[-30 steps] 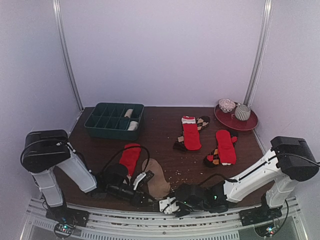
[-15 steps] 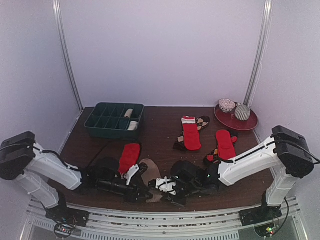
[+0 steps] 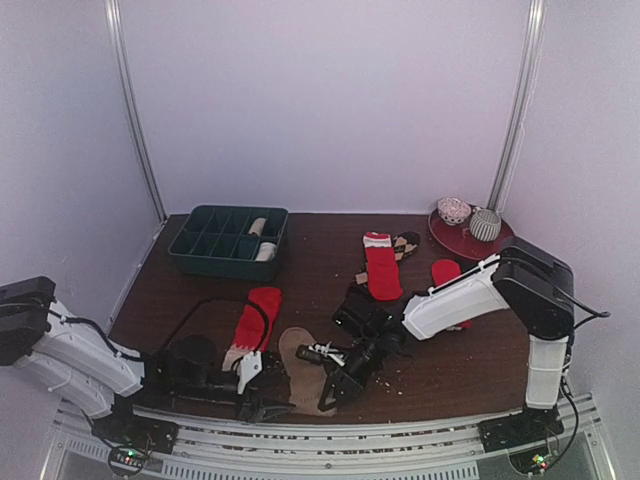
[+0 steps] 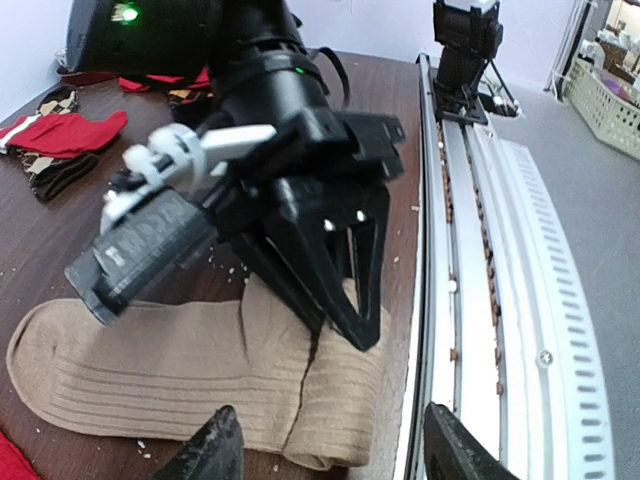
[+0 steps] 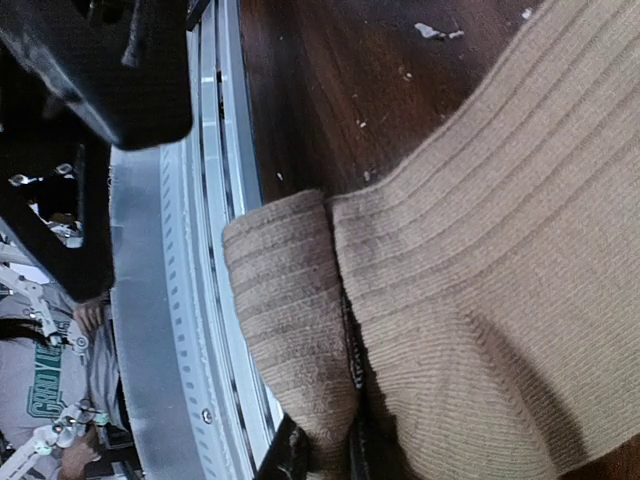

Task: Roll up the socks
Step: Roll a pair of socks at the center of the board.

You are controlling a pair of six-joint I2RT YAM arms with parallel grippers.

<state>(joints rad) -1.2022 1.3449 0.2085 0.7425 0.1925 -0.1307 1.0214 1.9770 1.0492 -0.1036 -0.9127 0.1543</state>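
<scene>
Right gripper is pinched tight on the folded-over end of the tan sock, whose length lies flat on the table to one side of its fingers. Facing it just across that fold, the left gripper stands spread wide, nothing between its fingers. Red socks lie well behind the right gripper

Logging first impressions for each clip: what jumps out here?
The tan sock at the table's near edge, its end folded over and pinched by the right gripper. The left gripper hangs open just beside it. Red socks lie scattered farther back.
</scene>
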